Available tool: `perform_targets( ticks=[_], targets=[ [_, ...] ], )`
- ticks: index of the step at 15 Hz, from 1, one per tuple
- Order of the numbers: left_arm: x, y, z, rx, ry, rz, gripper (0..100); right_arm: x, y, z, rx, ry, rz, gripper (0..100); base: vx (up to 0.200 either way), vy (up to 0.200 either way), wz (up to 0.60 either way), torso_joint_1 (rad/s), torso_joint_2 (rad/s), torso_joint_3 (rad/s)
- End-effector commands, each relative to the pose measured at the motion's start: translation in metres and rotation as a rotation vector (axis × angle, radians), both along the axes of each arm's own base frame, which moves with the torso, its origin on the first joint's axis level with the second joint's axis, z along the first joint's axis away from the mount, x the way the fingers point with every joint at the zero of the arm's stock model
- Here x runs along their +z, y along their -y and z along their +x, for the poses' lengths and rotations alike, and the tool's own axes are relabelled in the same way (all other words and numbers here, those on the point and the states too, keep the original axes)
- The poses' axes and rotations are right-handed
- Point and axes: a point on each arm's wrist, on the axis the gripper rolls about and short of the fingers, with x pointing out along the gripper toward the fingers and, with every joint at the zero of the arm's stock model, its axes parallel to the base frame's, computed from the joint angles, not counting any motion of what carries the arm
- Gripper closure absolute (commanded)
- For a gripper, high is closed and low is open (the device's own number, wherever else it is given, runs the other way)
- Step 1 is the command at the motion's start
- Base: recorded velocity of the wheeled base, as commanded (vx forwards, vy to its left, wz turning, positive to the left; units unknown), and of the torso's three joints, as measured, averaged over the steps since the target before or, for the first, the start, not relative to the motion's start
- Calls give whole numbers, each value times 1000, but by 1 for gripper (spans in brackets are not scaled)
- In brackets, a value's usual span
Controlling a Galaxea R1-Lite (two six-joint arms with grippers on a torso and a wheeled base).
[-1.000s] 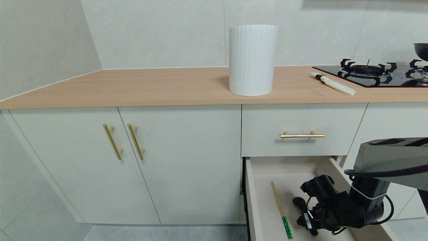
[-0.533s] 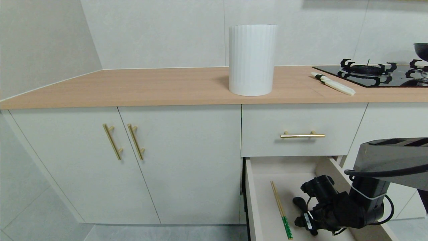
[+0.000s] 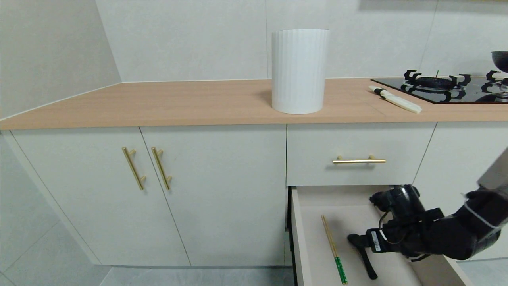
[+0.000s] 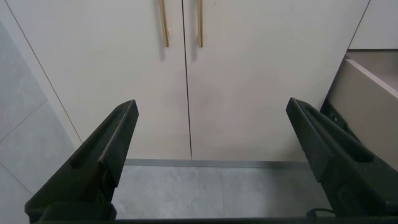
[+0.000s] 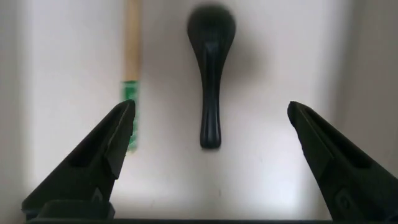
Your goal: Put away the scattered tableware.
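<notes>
Right gripper spread wide over the open drawer, holding nothing. Black spoon lies flat in the drawer, chopsticks just beside it. Left gripper also wide, facing the cabinet doors. White bundle farther back on the counter.

Pale grey tiled walls meet in a corner behind a wooden counter. Below it stand white cupboard doors with gold handles, above a grey tiled floor. A black hob sits at the counter's right end.

No writing, number or sign can be read anywhere here
</notes>
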Motion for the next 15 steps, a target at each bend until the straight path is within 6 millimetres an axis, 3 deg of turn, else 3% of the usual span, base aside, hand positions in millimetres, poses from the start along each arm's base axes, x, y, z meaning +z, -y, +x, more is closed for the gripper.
perform_targets(
  ticks=[1, 3, 11, 15],
  targets=[
    [0, 0, 0, 1, 1, 0, 0, 99, 8, -42, 22, 188, 64, 0, 0, 0, 0, 0, 0, 0],
    [0, 0, 0, 1, 1, 1, 0, 117, 11, -55, 29, 189, 64, 0, 0, 0, 0, 0, 0, 0],
    [0, 0, 0, -2, 0, 9, 0, 117, 6, -59, 51, 185, 58, 0, 0, 0, 0, 0, 0, 0],
    [0, 0, 0, 0, 0, 7, 0, 120, 5, -62, 59, 197, 61, 0, -200, 0, 0, 4, 0, -5]
  ],
)
